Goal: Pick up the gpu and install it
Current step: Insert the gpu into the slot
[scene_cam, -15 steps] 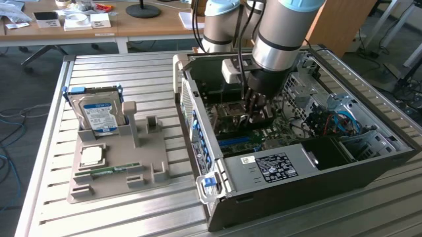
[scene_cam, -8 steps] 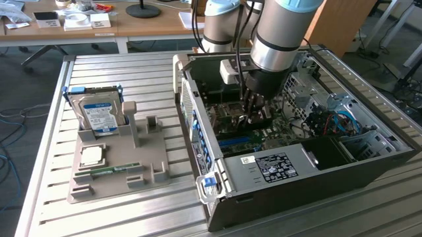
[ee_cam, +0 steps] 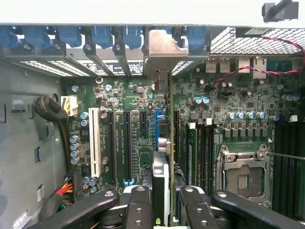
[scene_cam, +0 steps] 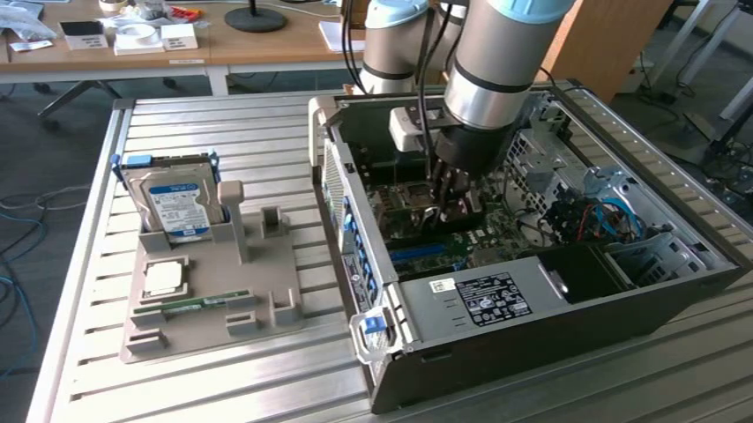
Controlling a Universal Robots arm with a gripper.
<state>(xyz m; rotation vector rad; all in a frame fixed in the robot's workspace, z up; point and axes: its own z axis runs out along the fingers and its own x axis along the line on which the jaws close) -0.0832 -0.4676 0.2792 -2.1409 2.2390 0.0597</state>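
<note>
One gripper is what I am watching, and it is clamped on the gpu. The card stands edge-on between the black fingers, with one pad on each face. Its silvery bracket reaches the rear wall of the case, among the row of blue slot latches. I cannot tell from here whether the card's edge is seated in a slot or just above it.

In the exterior view the arm comes down from twelve o'clock into the open computer case, which lies on its side on the slatted metal table. The gripper is low over the motherboard, near the middle of the case.

Through the wrist camera I see a white expansion slot and black slots on one side of the card. The empty processor socket is on the other side.

At nine o'clock from the case, on the exterior view's left, a grey fixture tray sits well apart from the gripper. It holds a hard drive standing upright, a processor chip and a green memory stick lying flat.
</note>
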